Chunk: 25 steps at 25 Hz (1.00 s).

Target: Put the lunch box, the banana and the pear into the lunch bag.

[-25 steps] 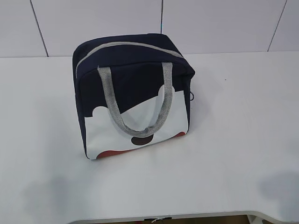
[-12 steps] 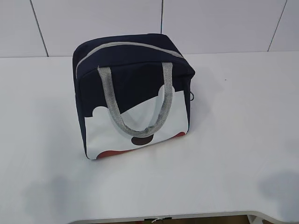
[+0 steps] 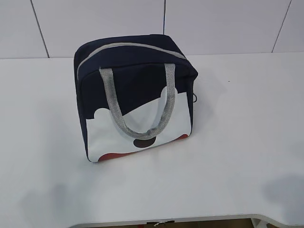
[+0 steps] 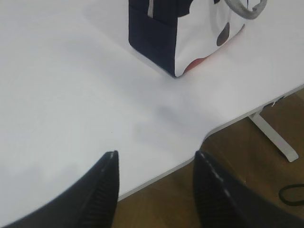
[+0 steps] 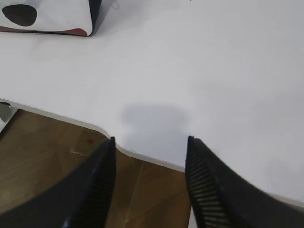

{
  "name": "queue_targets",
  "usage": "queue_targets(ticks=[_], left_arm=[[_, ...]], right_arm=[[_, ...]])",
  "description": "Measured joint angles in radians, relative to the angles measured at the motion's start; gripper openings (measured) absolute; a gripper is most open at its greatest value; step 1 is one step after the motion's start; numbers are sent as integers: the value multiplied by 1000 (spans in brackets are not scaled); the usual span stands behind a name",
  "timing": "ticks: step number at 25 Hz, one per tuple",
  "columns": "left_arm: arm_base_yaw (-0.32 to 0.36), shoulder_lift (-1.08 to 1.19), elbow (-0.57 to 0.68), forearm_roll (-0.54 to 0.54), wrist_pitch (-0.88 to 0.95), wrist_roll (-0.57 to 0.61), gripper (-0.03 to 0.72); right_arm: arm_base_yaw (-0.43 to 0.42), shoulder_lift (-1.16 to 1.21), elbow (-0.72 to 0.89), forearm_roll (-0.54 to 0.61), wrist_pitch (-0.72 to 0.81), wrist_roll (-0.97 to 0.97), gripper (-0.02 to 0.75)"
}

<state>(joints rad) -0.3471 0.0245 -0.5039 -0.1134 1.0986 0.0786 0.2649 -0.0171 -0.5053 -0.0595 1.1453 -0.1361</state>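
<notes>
A: Item, nearest: left gripper (image 4: pixel 154 166), black ribbed fingers (image 4: pixel 107 190) spread apart, nothing between them, hanging over the near edge of the white tabletop (image 4: pixel 71 95).

B: And the other arm?

A: Right gripper (image 5: pixel 149 152), same black fingers (image 5: pixel 95 185), likewise parted and empty, also at the near edge.

B: Farther back?

A: Boxy navy fabric lunch bag (image 3: pixel 135 97), grey webbing handles, grey zipper (image 3: pixel 128 46) running closed across the top, printed white-and-red face toward the near edge. Upright, well apart from both grippers, ahead of them.

B: Which arm is nearer?

A: Likely the left; the bag stands left of centre. Lunch box, banana, pear: not in view.
</notes>
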Motion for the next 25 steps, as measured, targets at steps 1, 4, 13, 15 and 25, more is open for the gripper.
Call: queue_targets(ticks=[1,4,13,15,25], left_arm=[[0,-12,0,0,3,0,361],[0,-14,0,-10,4,0,361],[37,-14,0,-24,4,0,359],[81,-14,0,-24,4,0,359],[296,-14,0,-24,4,0,358]], right_arm=[[-3,0,2,0,0,0,405],[-7,0,2,-2,-1,0,405],[-48,0,3,-1,-2,0,405],[-91,0,3,-1,-2,0,405],[-296,0,3,-1,-4,0,405]])
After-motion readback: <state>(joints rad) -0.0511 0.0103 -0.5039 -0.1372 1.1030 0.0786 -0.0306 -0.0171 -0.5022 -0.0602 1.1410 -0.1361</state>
